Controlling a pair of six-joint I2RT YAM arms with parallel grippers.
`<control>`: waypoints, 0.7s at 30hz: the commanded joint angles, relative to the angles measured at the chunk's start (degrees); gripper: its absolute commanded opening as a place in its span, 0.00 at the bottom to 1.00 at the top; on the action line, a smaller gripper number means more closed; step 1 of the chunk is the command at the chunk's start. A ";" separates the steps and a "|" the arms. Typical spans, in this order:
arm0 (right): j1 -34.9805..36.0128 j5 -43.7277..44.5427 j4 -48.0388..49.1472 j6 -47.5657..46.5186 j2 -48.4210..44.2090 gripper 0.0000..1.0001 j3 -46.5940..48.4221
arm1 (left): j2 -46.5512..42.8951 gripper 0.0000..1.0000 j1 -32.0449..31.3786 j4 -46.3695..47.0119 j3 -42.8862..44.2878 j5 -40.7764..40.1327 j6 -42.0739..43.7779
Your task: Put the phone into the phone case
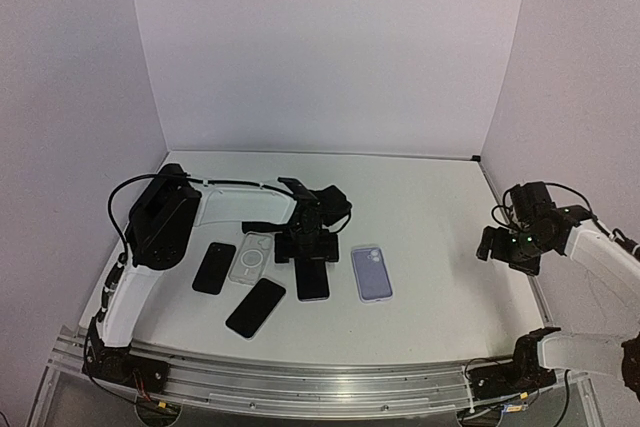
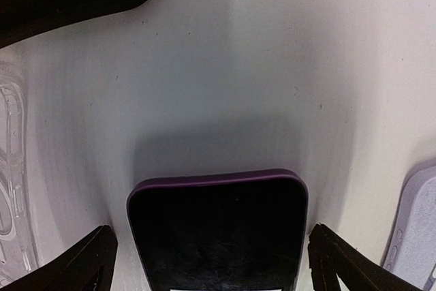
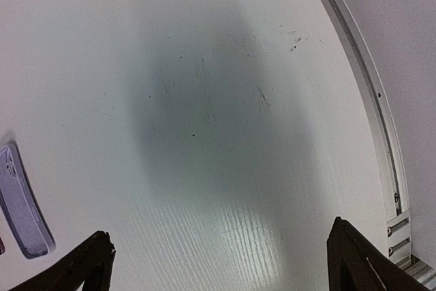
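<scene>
Your left gripper (image 2: 211,253) is spread wide, its fingers flanking the black, purple-rimmed phone (image 2: 218,233), which lies flat on the white table (image 1: 430,217). The lavender phone case (image 1: 371,273) lies near the phone at its 3 o'clock. Your right gripper (image 3: 219,236) hangs released, well apart.

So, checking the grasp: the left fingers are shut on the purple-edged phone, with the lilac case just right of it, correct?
No. The left wrist view shows the left fingers open, one either side of the purple-edged phone, not shut on it. The lilac case is right of it.
</scene>
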 commanded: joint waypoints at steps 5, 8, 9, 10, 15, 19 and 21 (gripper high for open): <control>0.29 1.55 -0.09 0.18 -0.91 0.98 -0.49 | 4.06 0.90 -0.41 -5.35 -2.06 0.48 -3.58; 0.30 1.89 -0.13 0.18 -1.10 0.98 -0.47 | 4.12 0.85 -0.38 -2.98 -3.61 2.21 -3.82; 0.28 1.93 -0.13 0.18 -1.11 0.98 -0.49 | 4.09 0.83 -0.39 -2.27 -4.16 2.71 -3.83; 0.30 1.93 -0.13 0.18 -1.15 0.98 -0.49 | 4.11 0.81 -0.39 -1.60 -4.44 3.11 -3.73; 0.29 1.77 -0.13 0.02 -1.64 0.98 -0.48 | 3.99 0.56 -0.38 0.98 -5.56 4.83 -3.06; 0.33 -1.34 0.28 -0.92 -2.04 0.98 -0.31 | 2.73 0.32 0.01 1.37 -5.75 4.32 -2.86; 0.87 -4.25 1.27 -1.56 -2.05 0.98 -0.43 | 1.22 0.24 0.46 2.13 -6.04 4.16 -2.92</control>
